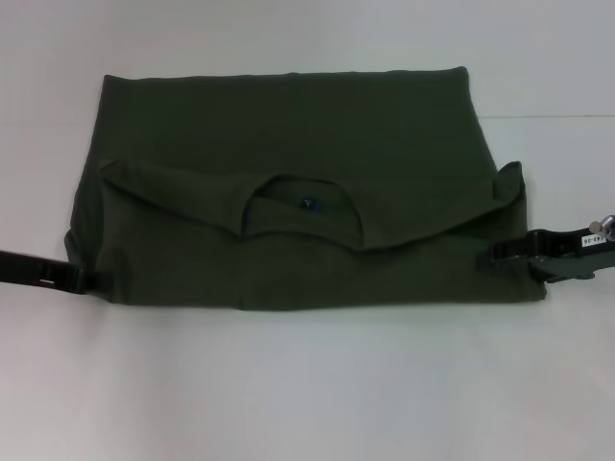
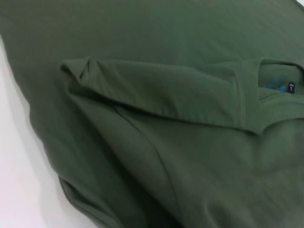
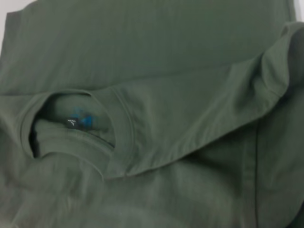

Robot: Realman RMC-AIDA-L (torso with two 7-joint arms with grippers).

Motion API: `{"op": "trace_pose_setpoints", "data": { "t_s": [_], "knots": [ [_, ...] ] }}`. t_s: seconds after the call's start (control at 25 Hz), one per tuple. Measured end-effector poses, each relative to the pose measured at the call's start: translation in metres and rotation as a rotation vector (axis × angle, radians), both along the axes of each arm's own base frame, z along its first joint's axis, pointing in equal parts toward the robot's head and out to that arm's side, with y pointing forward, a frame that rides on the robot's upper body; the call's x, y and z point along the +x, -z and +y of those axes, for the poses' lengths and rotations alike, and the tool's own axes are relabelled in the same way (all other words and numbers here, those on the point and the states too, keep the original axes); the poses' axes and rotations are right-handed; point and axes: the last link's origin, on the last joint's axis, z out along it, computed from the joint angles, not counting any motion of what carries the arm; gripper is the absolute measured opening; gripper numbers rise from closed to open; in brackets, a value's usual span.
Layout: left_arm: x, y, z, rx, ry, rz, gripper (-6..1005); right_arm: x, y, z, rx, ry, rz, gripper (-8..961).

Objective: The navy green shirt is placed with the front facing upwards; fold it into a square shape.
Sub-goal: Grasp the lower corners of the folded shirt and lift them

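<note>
Shirt: the navy green shirt [image 1: 288, 125] lay half-folded on my desk [image 1: 307, 394].
Pincers: left pincer [image 1: 77, 279] and right pincer [image 1: 502, 253] at its side edges; grip unclear.
Risk: uneven pulling could skew the fold.

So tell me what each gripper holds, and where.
Cannot be told: left gripper and right gripper sit at the navy green shirt's side edges.

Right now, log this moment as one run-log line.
navy green shirt: partly folded, collar up, on white table | left gripper: at shirt's left edge | right gripper: at right edge | square: not yet
</note>
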Motion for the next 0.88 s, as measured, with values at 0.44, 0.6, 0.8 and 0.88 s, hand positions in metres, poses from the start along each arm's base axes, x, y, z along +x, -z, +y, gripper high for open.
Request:
{"op": "trace_pose_setpoints", "data": {
  "t_s": [0.44,0.6,0.8,0.88],
  "knots": [
    [0.0,-0.0008,0.0003,0.002,-0.002,0.0,84,0.0039,-0.0045,-0.0005,0.005,0.013,-0.005,830],
    [0.001,-0.0016,0.0013,0.007,-0.003,-0.005,86,0.0057,-0.0064,-0.0008,0.001,0.011,-0.022,826],
    [0.0016,-0.0023,0.001,0.003,-0.003,-0.01,88,0.0071,-0.0068,-0.0004,-0.008,0.006,-0.048,573],
    [0.0018,-0.0023,0.0009,0.002,-0.003,-0.011,89,0.0069,-0.0066,0.0001,-0.01,0.003,-0.055,533]
  ]
}}
